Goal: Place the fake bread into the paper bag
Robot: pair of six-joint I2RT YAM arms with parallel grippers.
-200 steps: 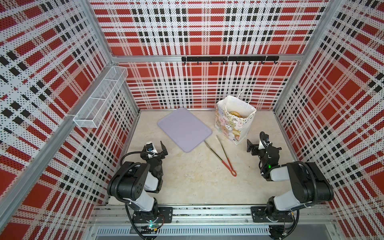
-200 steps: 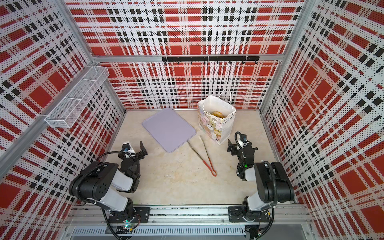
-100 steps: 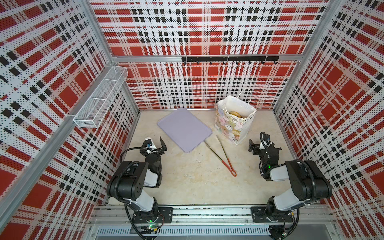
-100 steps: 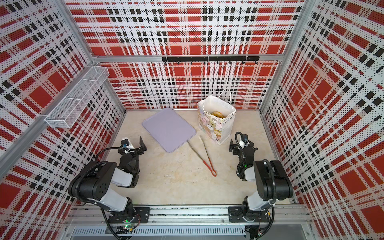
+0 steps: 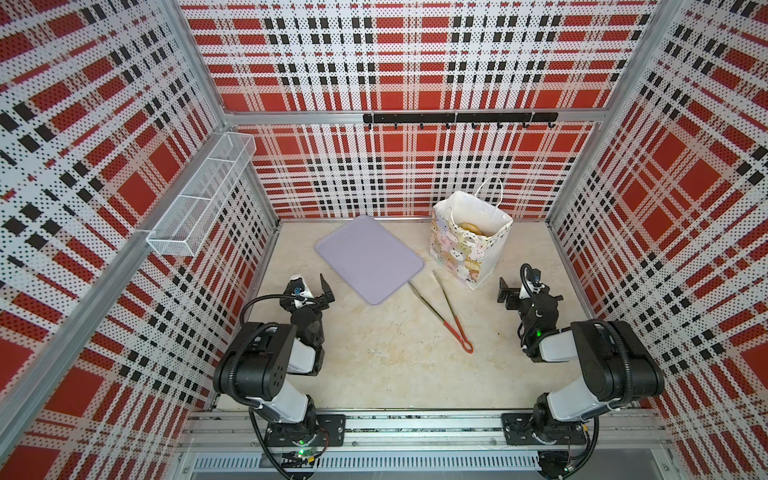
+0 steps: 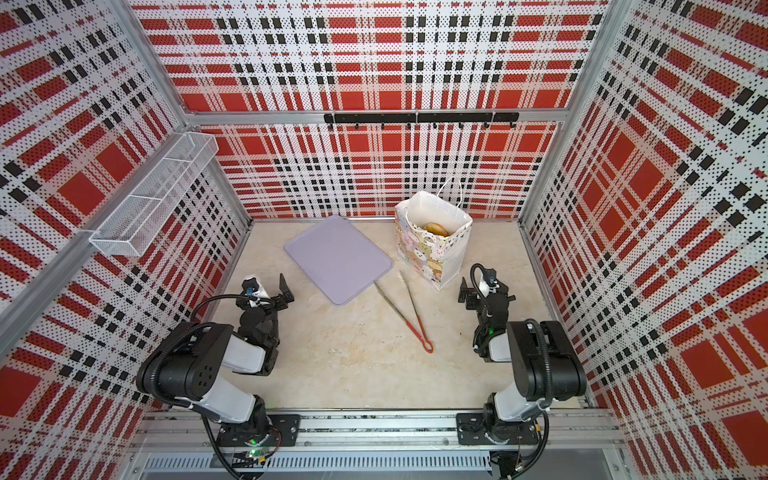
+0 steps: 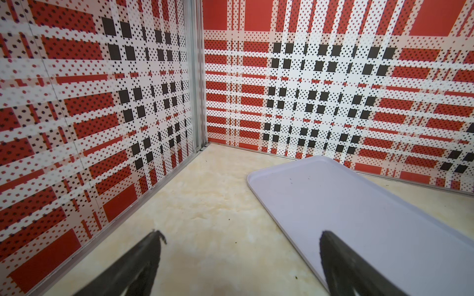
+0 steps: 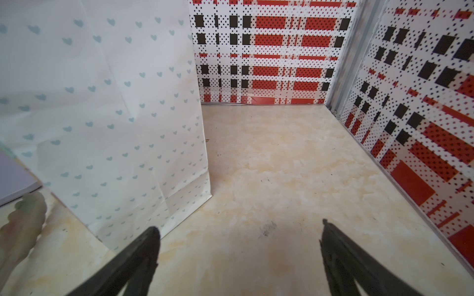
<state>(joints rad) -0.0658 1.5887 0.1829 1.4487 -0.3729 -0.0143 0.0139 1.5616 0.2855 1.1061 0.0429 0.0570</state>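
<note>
The paper bag (image 5: 465,253) (image 6: 430,253) stands upright at the back right of the table, mouth open. One golden piece of fake bread (image 5: 469,227) (image 6: 435,228) shows inside it; the rest of its inside is hidden. No bread lies on the table. My left gripper (image 5: 311,286) (image 6: 268,286) (image 7: 240,234) is open and empty, low over the table beside the tray's near corner. My right gripper (image 5: 519,286) (image 6: 478,286) (image 8: 239,226) is open and empty too, just right of the bag's (image 8: 102,102) heart-printed side.
A flat lavender-grey tray (image 5: 370,257) (image 6: 336,257) (image 7: 346,205) lies bare at the back left. Metal tongs with red handles (image 5: 440,307) (image 6: 409,309) lie between tray and bag. A white wire basket (image 5: 199,199) hangs on the left wall and a black hook rail (image 5: 457,118) on the back wall.
The left gripper has drawn a little toward the back and turned slightly; the right gripper has barely shifted. Both stay open. Bag, tray and tongs have not moved.
</note>
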